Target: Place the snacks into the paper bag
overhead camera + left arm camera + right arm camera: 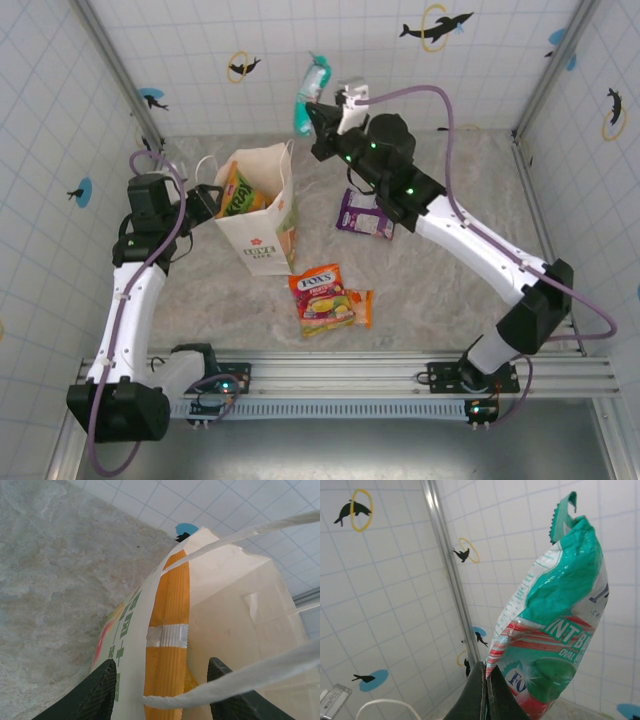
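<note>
The table (pixel 440 290) is carrying the paper bag (pixel 262 225), which is standing upright at left centre with a yellow-green packet (pixel 238 190) inside. The left hand (pixel 161 670) is straddling the bag's wall, fingers apart, with a loop handle (pixel 240 680) crossing in front. The right hand (pixel 486 692) is pinching a teal packet (pixel 555 605) aloft by the back wall. A purple packet (pixel 365 213), a red FOX'S packet (pixel 322 292) and an orange packet (pixel 362 308) are lying beside the bag.

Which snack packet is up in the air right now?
The teal packet, pinched by the right gripper. The purple packet and red packet lie on the table.
</note>
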{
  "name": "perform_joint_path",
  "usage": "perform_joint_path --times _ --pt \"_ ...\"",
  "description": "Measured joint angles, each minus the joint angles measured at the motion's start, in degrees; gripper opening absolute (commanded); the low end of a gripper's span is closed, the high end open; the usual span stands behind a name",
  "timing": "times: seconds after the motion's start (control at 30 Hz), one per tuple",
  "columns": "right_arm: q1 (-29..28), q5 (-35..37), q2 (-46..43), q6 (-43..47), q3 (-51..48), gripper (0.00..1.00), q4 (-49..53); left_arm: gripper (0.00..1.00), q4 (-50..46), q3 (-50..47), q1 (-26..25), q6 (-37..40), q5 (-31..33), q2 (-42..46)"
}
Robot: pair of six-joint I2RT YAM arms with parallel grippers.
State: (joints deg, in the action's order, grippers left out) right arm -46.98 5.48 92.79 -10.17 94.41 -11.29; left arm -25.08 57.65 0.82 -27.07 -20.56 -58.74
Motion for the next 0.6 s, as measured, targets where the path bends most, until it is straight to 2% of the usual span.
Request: perform_joint_path --times 0.2,0.6 --pt "-3.9 -1.0 4.2 3.2 6.4 0.00 1.2 0.50 0.3 -0.9 0.0 0.0 0.0 0.0" --pt "-8.2 0.4 11.3 6.4 8.2 0.00 6.4 0.49 0.3 -0.9 0.0 0.0 -0.3 0.0"
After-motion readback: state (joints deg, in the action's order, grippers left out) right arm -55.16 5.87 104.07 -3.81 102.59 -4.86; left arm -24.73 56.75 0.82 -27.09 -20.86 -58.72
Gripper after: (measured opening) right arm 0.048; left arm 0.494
